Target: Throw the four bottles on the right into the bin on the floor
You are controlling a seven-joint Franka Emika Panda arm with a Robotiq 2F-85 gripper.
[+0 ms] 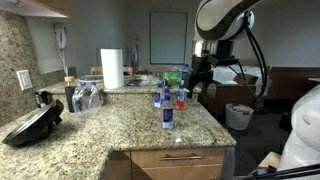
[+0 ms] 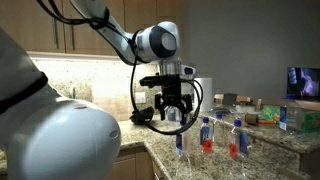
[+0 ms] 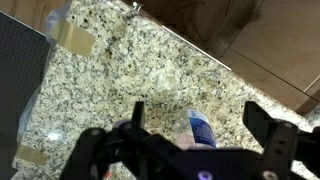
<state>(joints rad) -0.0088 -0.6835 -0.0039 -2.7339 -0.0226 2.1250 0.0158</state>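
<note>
— How do we take the first of the four bottles (image 1: pixel 166 103)?
— The tool (image 2: pixel 172 116) is spread wide and empty. We centre it over one top and descend straight, since they stand clustered on the surface (image 1: pixel 110 135) and neighbours could tip.
— Which view helps?
— The wrist view shows one bottle (image 3: pixel 198 130) below the jaws' gap. Only an exterior view shows the bin (image 1: pixel 239 117), down beyond the surface's edge.

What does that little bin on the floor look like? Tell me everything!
The bin is small, round and pale grey, with a whitish liner folded over its rim. It stands upright on the dark floor, past the end of the granite counter. It may be plastic, but it is too small to be sure. Only the floor seems to touch it. Its inside can be partly seen. It shows in an exterior view only.
</note>
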